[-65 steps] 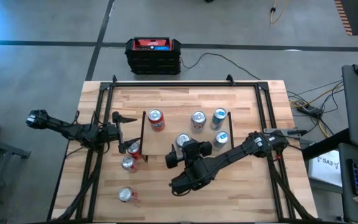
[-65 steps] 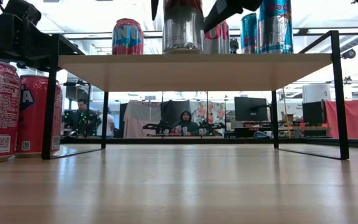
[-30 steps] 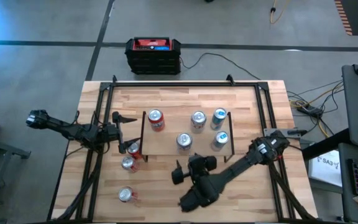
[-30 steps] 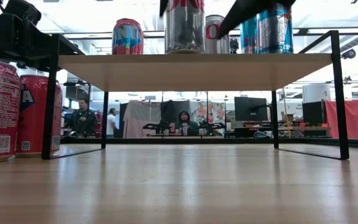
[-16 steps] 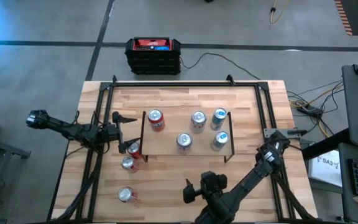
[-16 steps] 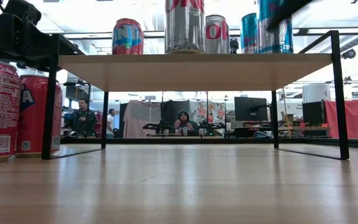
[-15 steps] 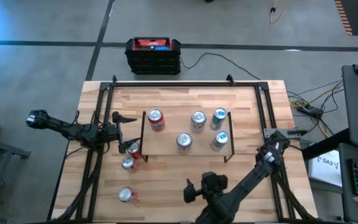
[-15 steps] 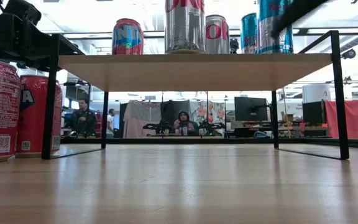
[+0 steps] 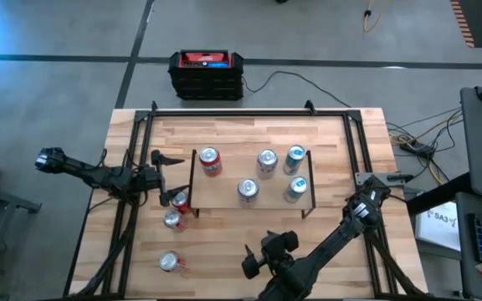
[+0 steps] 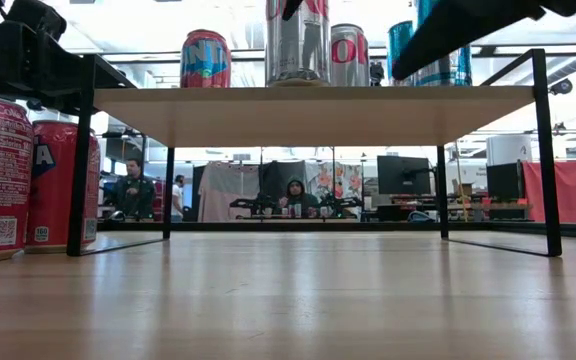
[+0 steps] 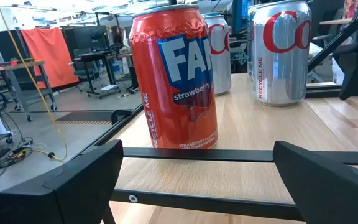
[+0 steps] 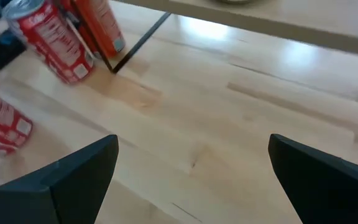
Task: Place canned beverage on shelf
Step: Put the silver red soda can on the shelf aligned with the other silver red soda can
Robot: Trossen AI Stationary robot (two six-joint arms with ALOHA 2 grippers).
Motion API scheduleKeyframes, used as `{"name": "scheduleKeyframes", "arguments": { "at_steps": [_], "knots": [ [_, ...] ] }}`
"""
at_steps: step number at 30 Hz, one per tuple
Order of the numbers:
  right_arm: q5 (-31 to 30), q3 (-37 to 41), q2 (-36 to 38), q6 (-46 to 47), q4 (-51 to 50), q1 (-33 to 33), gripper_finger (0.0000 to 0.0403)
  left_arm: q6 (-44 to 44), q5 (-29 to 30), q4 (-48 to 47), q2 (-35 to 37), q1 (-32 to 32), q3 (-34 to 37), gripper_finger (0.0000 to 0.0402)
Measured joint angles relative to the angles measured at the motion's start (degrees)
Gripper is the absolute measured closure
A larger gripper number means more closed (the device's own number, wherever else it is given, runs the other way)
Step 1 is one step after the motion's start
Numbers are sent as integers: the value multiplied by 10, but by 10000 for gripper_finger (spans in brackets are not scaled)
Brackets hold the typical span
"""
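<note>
The shelf [image 9: 228, 180] stands mid-table and bears several upright cans, among them a red one [image 9: 210, 159], a silver one [image 9: 248, 190] and a blue one [image 9: 294, 189]. Three red cans stand on the table left of it: one [image 9: 180, 201] by the shelf's leg, one [image 9: 172, 219] just nearer, one [image 9: 171, 262] near the front edge. My right gripper [image 9: 248, 259] hovers open over the table in front of the shelf, tilted down, with nothing between its fingers [image 12: 73, 171]. My left gripper [image 9: 171, 176] waits open at the shelf's left end, level, facing an orange-red can [image 11: 179, 78].
Black rails [image 9: 354, 150] frame the tabletop. A black-and-red box [image 9: 207, 73] sits on the floor beyond the far edge. Bare wood [image 9: 216, 242] lies between the shelf's front and the near edge. People sit in the room behind [image 10: 296, 195].
My right gripper has drawn back from the shelf's front edge toward the table's near edge, sinking and tipping further down, then drifted slightly left, open throughout. The cans on the shelf have stayed in place.
</note>
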State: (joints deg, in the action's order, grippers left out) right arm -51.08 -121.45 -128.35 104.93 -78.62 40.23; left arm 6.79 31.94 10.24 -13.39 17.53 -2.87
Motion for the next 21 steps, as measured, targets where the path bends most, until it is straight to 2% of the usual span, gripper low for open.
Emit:
{"name": "scheduleKeyframes", "arguments": {
  "at_steps": [5,7,9,13,15,18,21],
  "knots": [
    [0,0,0,-13,0,0,3,0,0,0,0,0,0,2],
    [-24,0,-2,-12,0,2,3,0,0,0,0,0,0,2],
    [-96,0,-11,9,-8,12,3,0,0,0,0,0,0,2],
    [-286,0,-51,77,-14,34,3,0,0,0,0,0,0,2],
    [-336,1,-72,107,-16,38,3,0,0,0,0,0,0,2],
    [-337,1,-93,182,-14,39,3,0,0,0,0,0,0,2],
    [-313,1,-108,202,4,43,3,0,0,0,0,0,0,2]
  ]
}}
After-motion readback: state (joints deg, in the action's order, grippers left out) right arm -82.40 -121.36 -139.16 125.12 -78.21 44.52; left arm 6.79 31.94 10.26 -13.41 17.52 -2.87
